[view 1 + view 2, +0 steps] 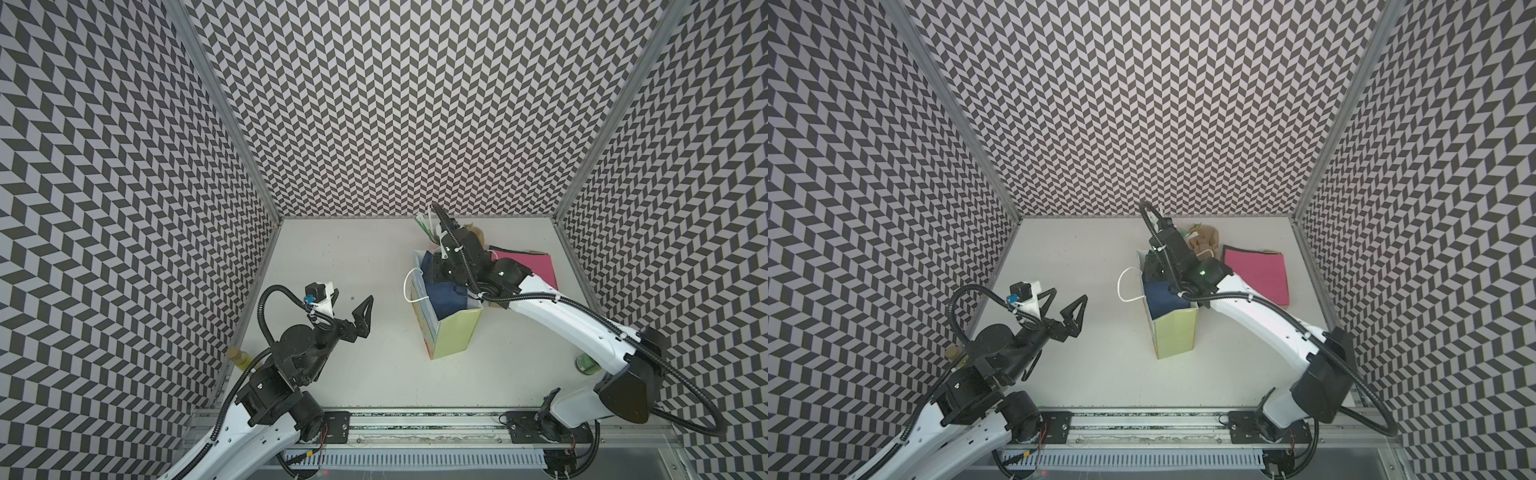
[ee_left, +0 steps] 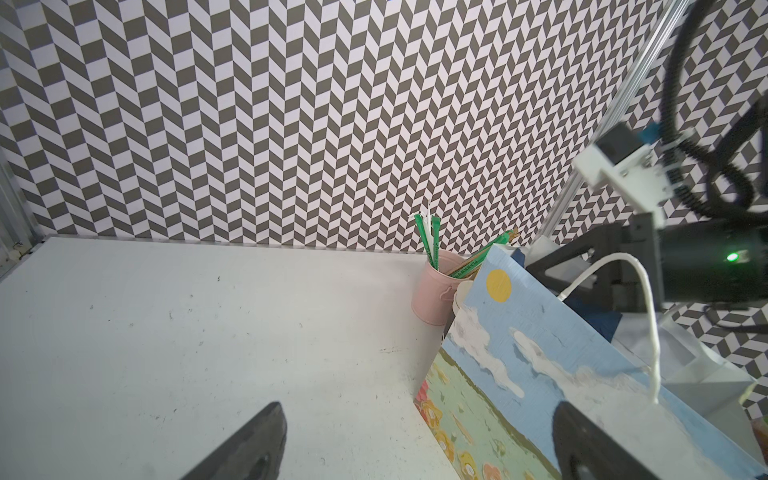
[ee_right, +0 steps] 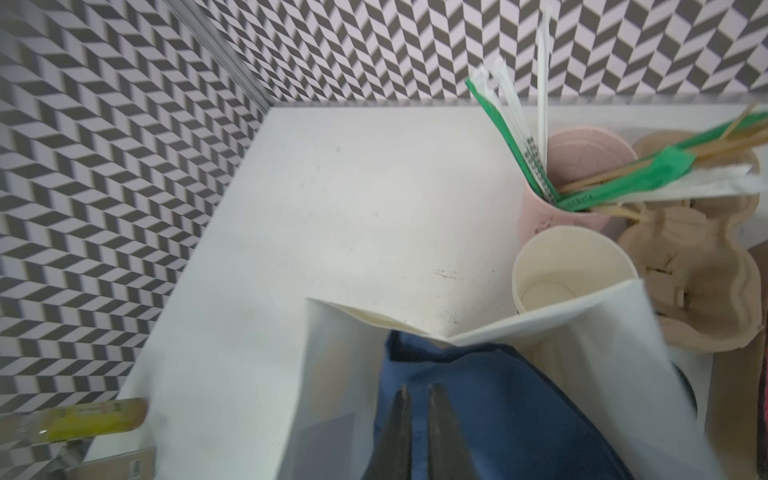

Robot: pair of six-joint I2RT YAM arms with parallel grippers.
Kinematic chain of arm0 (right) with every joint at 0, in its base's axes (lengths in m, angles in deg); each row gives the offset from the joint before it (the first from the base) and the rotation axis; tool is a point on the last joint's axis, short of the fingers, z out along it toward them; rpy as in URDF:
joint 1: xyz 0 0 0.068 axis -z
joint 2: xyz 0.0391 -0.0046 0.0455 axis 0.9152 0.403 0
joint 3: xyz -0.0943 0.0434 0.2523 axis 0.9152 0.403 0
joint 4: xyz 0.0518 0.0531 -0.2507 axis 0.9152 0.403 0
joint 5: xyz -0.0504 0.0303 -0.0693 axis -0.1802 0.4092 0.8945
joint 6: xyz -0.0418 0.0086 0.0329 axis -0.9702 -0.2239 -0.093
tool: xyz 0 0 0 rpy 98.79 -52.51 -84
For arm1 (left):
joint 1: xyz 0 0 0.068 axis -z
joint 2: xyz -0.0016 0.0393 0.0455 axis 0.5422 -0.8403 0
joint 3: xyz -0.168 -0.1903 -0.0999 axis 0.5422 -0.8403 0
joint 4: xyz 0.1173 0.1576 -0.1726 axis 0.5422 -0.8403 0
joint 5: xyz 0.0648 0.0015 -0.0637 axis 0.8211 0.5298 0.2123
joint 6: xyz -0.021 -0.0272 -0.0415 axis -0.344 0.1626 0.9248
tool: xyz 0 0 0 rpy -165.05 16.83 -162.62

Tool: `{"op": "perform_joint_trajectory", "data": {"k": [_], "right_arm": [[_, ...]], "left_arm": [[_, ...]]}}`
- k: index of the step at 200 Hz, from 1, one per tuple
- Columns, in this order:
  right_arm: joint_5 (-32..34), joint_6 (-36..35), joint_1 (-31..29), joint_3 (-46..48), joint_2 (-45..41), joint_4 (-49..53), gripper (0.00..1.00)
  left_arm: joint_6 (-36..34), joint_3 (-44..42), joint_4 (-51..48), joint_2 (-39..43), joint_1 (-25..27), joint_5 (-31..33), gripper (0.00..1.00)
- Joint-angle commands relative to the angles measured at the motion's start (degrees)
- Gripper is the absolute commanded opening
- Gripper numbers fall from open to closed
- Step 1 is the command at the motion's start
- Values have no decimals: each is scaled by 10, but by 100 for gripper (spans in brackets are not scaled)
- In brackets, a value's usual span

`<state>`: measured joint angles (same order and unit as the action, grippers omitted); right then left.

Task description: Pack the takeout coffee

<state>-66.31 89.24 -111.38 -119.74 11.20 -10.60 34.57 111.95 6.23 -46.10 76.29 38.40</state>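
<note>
Nearest, the left claw (image 1: 349, 303) hangs wide open above the bare bench (image 1: 374, 374), holding nothing and well apart from the gift bag (image 1: 457, 332). The bag stands upright mid-bench with a blue bundle (image 3: 498, 395) inside. The right claw (image 3: 417, 415) is at the bag's mouth, over that bundle. Its 2 fingers are narrowed to a slit, with nothing visibly between them.

Just past the bag's far wall stands the coffee cup (image 3: 573, 257), upright, mouth up, cream inside, with no lid on it. It sits on the bench, not yet packed. From the right claw it lies ahead of the fingertips and a little toward the pulp carrier (image 3: 706, 291), so the right arm is much the nearer. Just behind it is the pink cup (image 3: 536, 216) of straws.

Only the wrist views show the coffee cup; in both top views the right arm covers it. I judge the claw must first clear the bag wall.
</note>
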Motion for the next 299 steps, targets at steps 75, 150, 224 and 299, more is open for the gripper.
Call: {"op": "perform_joint_trajectory", "data": {"k": [75, 150, 224, 299], "right_arm": [[161, -56, 17, 30, -198, -43, 98], [315, -83, 129, 345, -339, -329, 99], [358, -136, 234, 574, -375, -601, 99], [260, -238, 303, 652, -224, -824, 99]], "left_arm": [[23, 13, -6, -59, -4, 18, 100], [64, 26, -2, -184, -29, 149, 100], [63, -17, 146, -281, -192, 89, 100], [-1, -93, 334, -355, -284, 147, 100]]}}
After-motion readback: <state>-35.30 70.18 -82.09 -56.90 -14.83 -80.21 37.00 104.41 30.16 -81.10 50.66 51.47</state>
